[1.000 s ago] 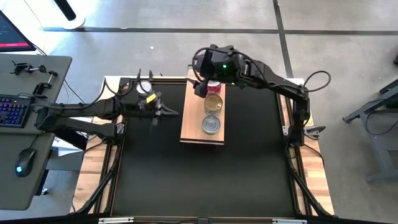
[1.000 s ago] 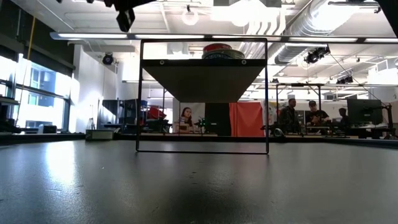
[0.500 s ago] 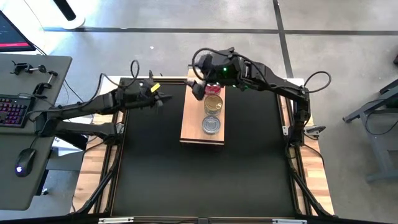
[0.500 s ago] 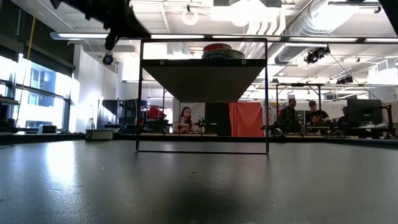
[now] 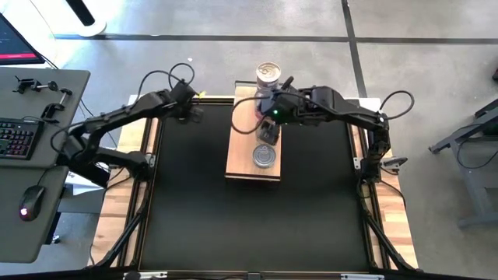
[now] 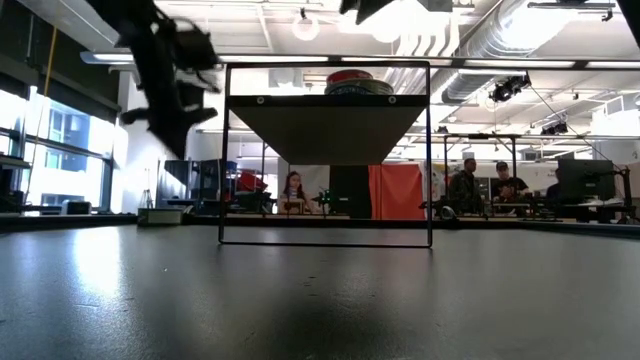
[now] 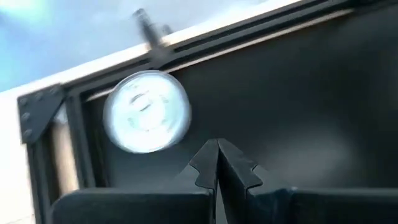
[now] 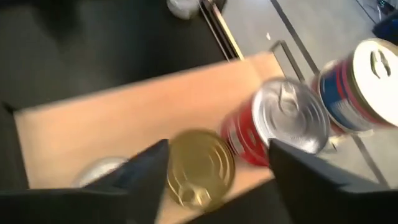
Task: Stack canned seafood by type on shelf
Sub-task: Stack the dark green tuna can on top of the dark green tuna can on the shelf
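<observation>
Over the wooden shelf [image 8: 124, 130], right tool [image 8: 217, 158] spread wide, empty, above a gold tin [image 8: 199, 167].

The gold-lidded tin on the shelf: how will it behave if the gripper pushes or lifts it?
The gold-lidded tin looks flat and rigid, so it would probably slide on the shelf rather than tip. Its smooth metal may slip between the right gripper fingers.

I see grey concrete floor [image 5: 233, 19] around my table, a desk [image 5: 35, 167] with keyboard [image 5: 15, 138] and mouse [image 5: 25, 208], windows [image 6: 50, 140] and ceiling lights [image 6: 305, 25].
</observation>
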You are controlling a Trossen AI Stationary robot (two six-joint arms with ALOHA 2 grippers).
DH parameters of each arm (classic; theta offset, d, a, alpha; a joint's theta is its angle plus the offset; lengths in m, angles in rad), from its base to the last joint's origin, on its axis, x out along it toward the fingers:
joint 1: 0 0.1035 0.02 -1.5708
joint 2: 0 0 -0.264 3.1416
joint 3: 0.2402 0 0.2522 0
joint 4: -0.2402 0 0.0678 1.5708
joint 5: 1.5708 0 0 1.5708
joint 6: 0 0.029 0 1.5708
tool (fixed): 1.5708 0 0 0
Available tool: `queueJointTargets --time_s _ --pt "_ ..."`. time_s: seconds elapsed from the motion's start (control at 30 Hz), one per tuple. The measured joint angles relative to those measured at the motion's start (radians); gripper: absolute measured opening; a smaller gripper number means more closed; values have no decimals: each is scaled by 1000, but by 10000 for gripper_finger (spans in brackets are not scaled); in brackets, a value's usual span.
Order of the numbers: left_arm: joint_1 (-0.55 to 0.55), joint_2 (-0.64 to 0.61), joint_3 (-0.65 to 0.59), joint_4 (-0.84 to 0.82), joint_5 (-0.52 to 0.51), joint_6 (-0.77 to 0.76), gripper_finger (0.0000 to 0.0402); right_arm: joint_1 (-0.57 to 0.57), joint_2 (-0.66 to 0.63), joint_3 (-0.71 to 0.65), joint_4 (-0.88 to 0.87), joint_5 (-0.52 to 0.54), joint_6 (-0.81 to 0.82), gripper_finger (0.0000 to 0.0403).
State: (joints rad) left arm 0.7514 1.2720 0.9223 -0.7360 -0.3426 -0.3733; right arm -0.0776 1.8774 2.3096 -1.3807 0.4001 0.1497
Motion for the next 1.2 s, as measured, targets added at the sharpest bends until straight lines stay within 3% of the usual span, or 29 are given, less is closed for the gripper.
queueJointTargets --time_s 0.17,0.23,0.4,0.57,0.8,1.0,1.2 --pt "40 54 -82 144 -35 -55 0 -1 -1 -22 -68 11 -33 63" --pt "49 64 -143 211 -31 -98 0 -3 -13 -73 -65 5 -39 20" --pt "78 48 -245 301 -37 -171 0 7 -88 -284 43 -14 21 10" --pt "111 33 -249 429 -110 -64 0 15 -194 -544 261 -23 105 4" --pt "200 108 -250 454 -112 -18 0 76 -366 -836 406 -34 315 0" --pt "180 201 -243 467 -114 -2 0 169 -467 -901 422 52 478 0" --pt "146 252 -225 462 -137 -54 0 229 -507 -901 429 122 533 0"
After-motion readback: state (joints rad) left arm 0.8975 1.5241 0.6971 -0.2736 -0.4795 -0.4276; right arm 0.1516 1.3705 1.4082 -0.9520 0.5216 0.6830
